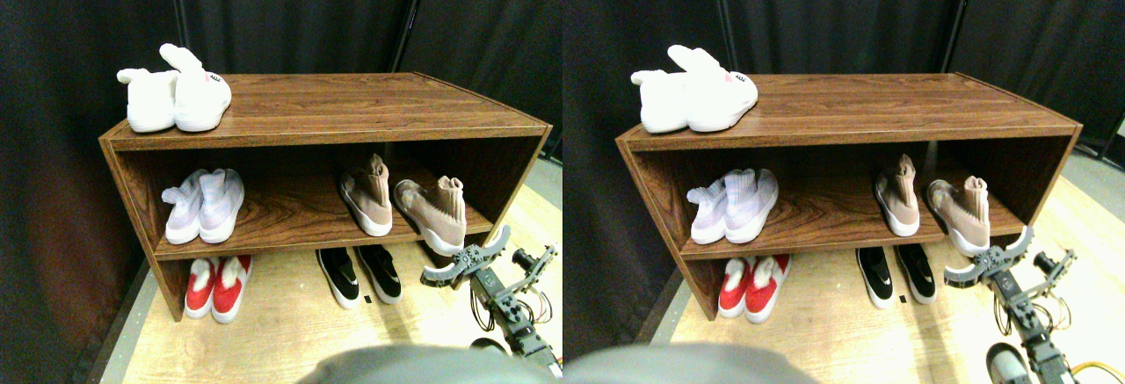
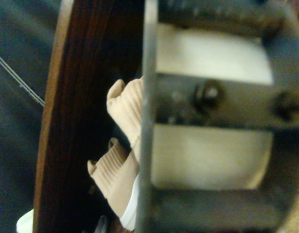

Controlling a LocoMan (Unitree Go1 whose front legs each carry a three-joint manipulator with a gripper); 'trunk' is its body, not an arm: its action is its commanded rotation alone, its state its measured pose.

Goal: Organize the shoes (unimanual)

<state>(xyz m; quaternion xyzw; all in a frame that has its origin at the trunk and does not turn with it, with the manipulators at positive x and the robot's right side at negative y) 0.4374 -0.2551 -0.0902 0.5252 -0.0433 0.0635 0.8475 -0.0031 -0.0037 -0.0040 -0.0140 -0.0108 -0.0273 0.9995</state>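
- Five pairs of shoes sat on the brown wooden shoe rack (image 1: 325,125) in the stereo view: white fluffy slippers (image 1: 174,94) upper left, pale knit sneakers (image 1: 204,205) mid-left, red-and-white slippers (image 1: 218,286) and black slip-ons (image 1: 360,275) lower down.
- Centre-right on the middle shelf, one tan knit sock sneaker (image 1: 367,196) stood straight; its mate, the skewed tan sneaker (image 1: 432,212), overhung the shelf edge.
- At lower right the right gripper (image 1: 466,259), jaws spread wide, sat just at that sneaker's heel.
- Wrist view: both tan collars (image 2: 121,145) showed beside the dark jaw frame.
- Judged step: straightening the skewed shoe; next, pushing or gripping it parallel to its mate.
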